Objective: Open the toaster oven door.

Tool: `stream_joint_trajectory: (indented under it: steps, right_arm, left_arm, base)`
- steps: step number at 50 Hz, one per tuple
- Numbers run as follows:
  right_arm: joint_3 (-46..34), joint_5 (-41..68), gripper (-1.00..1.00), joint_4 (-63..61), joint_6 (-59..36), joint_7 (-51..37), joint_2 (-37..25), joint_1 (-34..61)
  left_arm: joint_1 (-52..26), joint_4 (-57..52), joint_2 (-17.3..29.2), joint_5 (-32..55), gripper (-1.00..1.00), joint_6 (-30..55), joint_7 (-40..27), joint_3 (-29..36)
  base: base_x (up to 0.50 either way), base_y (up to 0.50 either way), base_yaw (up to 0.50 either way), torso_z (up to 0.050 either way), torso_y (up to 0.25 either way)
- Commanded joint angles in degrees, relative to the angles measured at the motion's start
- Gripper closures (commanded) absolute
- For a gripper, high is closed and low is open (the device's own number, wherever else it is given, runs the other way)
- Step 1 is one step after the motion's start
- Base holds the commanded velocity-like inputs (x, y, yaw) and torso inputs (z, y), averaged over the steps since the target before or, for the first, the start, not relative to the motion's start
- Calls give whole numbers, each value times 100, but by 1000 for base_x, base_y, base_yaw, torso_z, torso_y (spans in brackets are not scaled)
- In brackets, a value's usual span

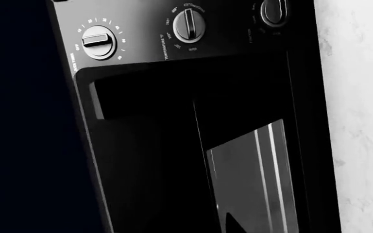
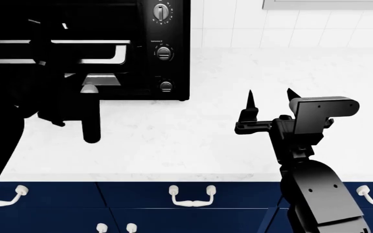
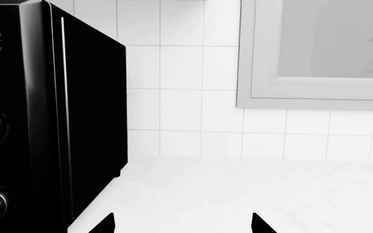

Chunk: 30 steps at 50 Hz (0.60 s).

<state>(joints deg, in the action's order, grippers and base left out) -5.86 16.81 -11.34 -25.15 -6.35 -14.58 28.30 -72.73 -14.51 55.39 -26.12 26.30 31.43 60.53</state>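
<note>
The toaster oven [image 2: 173,58] is a glossy black box at the back left of the counter, with three knobs [image 2: 163,52] in a column. Its door [image 2: 57,53] has dark, reflective glass. In the left wrist view the door's glass window [image 1: 251,179] and the end of its bar handle [image 1: 99,99] are close, below the knobs [image 1: 190,25]. My left gripper [image 2: 63,104] is right at the door front, black on black, so its jaws cannot be made out. My right gripper [image 2: 271,97] is open and empty over the counter, right of the oven; it also shows in its wrist view [image 3: 182,225].
A white marble counter [image 2: 206,136] runs to a white tiled wall [image 3: 180,97] with a grey window frame [image 3: 258,92]. Dark blue drawers with white handles [image 2: 192,196] line the counter's front edge. The oven's side [image 3: 95,107] stands left of my right gripper.
</note>
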Motion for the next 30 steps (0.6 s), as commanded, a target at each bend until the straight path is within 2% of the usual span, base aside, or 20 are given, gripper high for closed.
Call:
stream_joint_trajectory:
  steps: [1, 19, 30]
  right_arm:
    - [-23, 39, -100, -65, 3, -16, -11, -22]
    - [-30, 111, -100, -128, 58, -41, -25, -117]
    - [-70, 103, -100, -12, 164, -38, -16, -132]
  left_arm:
    - [598, -1166, 516, 644, 100, 770, 280, 136]
    - [1486, -2353, 1283, 859, 100, 1401, -79, 185]
    - [2089, -2586, 1468, 953, 100, 1543, -523, 384]
  base:
    - [0, 0, 0, 0, 0]
    - [0, 0, 0, 0, 0]
    - [0, 0, 0, 0, 0]
